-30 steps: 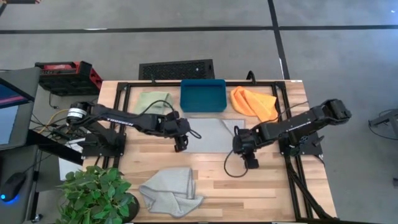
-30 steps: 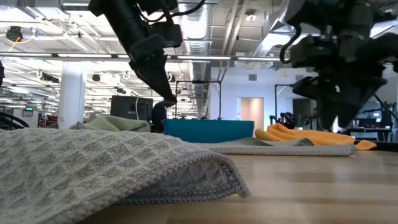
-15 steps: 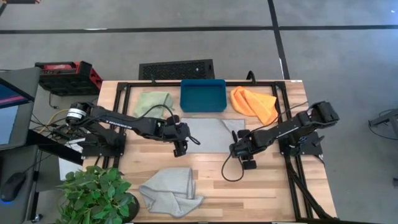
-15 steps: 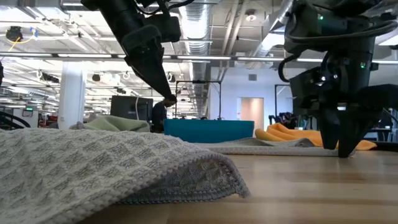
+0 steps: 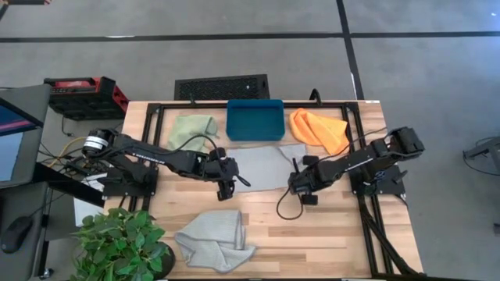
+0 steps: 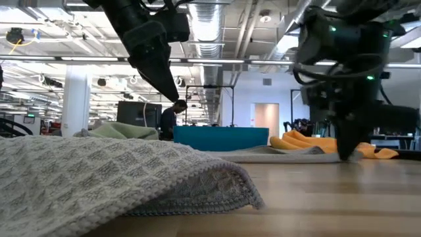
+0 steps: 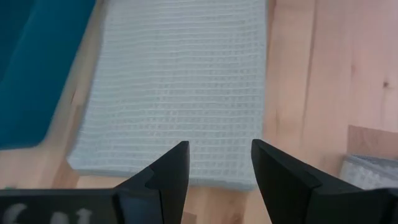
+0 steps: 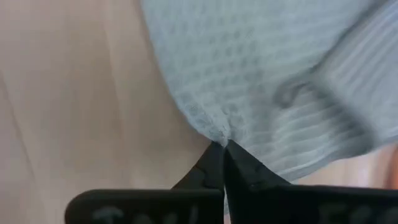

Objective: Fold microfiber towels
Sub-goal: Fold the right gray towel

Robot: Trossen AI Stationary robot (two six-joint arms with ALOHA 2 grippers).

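Fingers of the right gripper (image 8: 222, 148) pinch shut on the near right corner of the flat grey towel (image 5: 262, 168) at mid-bench; the left gripper's fingers (image 7: 171, 171) hover parted above its near left corner.

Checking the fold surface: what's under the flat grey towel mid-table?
Bare wooden table shows all around the flat grey towel. Right pincer pinches its corner. Anything beneath the cloth is hidden.

A pale grey towel (image 5: 262, 167) lies flat in the middle of the table, its right near corner pinched. A second pale grey towel (image 5: 212, 238) lies crumpled at the near edge. The light green towel (image 5: 193, 129) is bunched at far left, the orange towel (image 5: 319, 129) at far right.
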